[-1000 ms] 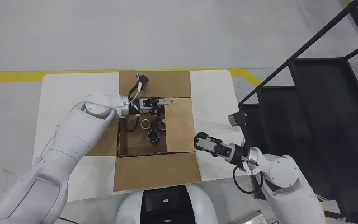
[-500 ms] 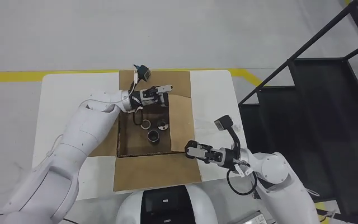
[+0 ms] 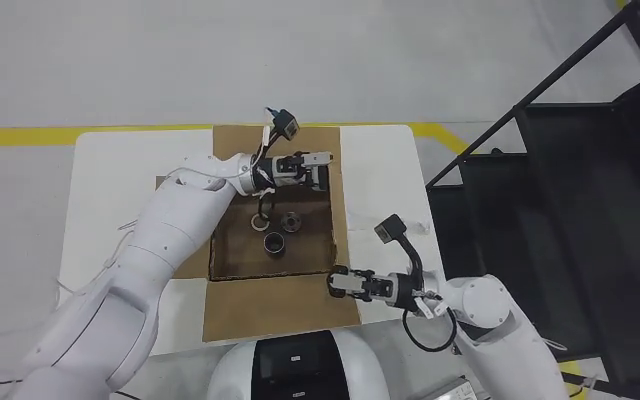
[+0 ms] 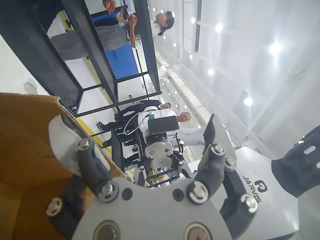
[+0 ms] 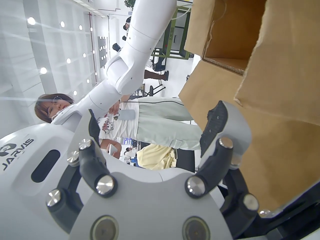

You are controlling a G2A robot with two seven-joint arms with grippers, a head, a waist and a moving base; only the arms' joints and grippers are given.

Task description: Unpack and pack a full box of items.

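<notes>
An open cardboard box (image 3: pixel 235 258) sits on the white table (image 3: pixel 120 180), with its front flap (image 3: pixel 280 305) lying flat. Inside lie two dark cylinders (image 3: pixel 290 219) (image 3: pixel 273 243) and a pale ring (image 3: pixel 262 207). My left gripper (image 3: pixel 320 165) (image 4: pixel 136 136) is open at the far end of the right flap (image 3: pixel 342 215) (image 4: pixel 27 136), which stands nearly upright; one finger (image 4: pixel 61 136) rests against the flap's edge. My right gripper (image 3: pixel 340 283) (image 5: pixel 155 126) is open at the box's near right corner, one fingertip (image 5: pixel 216 123) close beside the cardboard (image 5: pixel 280 116).
A black metal rack (image 3: pixel 540 190) stands right of the table. A yellow floor line (image 3: pixel 40 135) runs behind it. Bare table surface lies left of the box and to the right (image 3: pixel 385 170) of the raised flap.
My left gripper moved right and farther back along the right flap, which rose from lying flat to nearly upright. My right gripper moved left to the box's near right corner.
</notes>
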